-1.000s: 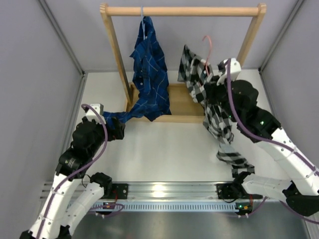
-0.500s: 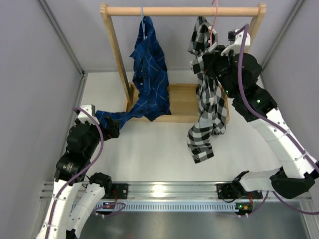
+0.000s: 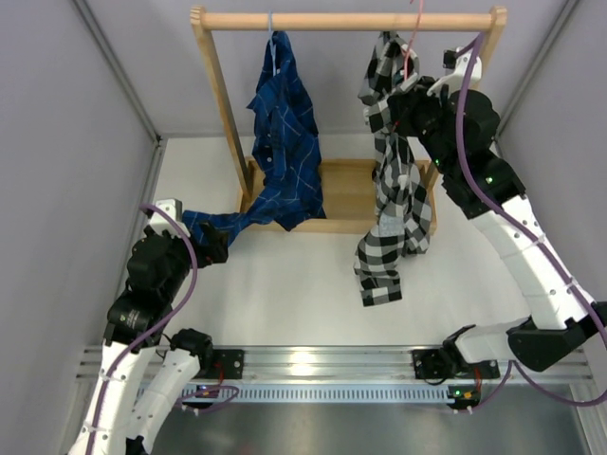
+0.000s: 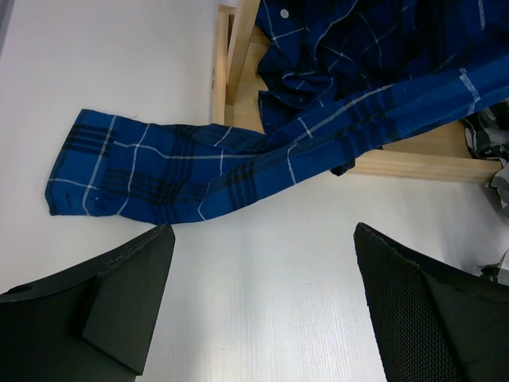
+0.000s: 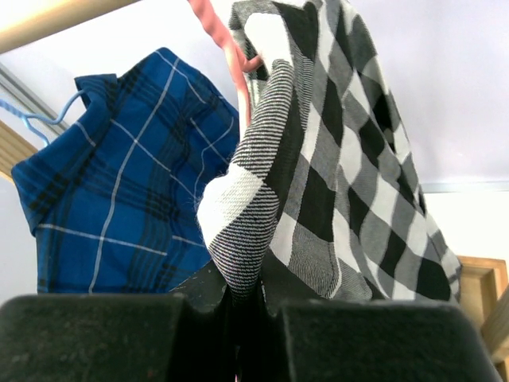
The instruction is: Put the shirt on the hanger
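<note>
Hanging long-way up and down, the shirt (image 3: 391, 190) is near the right end of the wooden rail (image 3: 346, 21), its loose end pointing down at the table. The pink hanger (image 3: 410, 52) pokes out on top. The right gripper (image 5: 246, 306) pinches a shirt fold. The left gripper (image 4: 261, 239) is wide open, holding nothing.

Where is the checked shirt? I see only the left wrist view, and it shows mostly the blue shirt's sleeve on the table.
Observer: The shirt hangs under the right end of the rail.
Operator: Does the right gripper hold it?
Observer: Yes, the right gripper is shut on a fold of it.
Operator: Is the hanger there?
Observer: The hanger shows pink at the shirt's top. Whether it hooks the rail I cannot tell.
</note>
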You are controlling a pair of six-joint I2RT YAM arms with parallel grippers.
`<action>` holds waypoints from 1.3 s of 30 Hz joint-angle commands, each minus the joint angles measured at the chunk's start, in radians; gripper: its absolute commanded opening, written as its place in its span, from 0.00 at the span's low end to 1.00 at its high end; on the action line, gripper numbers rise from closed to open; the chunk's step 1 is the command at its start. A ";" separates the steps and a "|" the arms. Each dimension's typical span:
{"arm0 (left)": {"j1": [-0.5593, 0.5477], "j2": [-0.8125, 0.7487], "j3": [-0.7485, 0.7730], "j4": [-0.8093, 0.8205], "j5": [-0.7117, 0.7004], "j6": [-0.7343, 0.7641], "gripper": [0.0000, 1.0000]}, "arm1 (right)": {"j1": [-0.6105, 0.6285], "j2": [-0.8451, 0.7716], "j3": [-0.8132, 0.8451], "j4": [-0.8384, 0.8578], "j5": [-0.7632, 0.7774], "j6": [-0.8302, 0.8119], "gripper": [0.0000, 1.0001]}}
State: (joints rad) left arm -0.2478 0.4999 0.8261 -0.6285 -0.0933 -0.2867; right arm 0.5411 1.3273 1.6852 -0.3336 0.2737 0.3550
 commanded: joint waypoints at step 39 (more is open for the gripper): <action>0.130 -0.090 -0.054 0.055 -0.260 -0.023 0.98 | -0.159 -0.729 -0.588 -0.344 0.119 -0.283 1.00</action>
State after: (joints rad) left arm -0.1253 0.4267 0.7963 -0.6273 -0.3344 -0.3157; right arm 0.3901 0.6395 1.1706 -0.5262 0.2390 0.1493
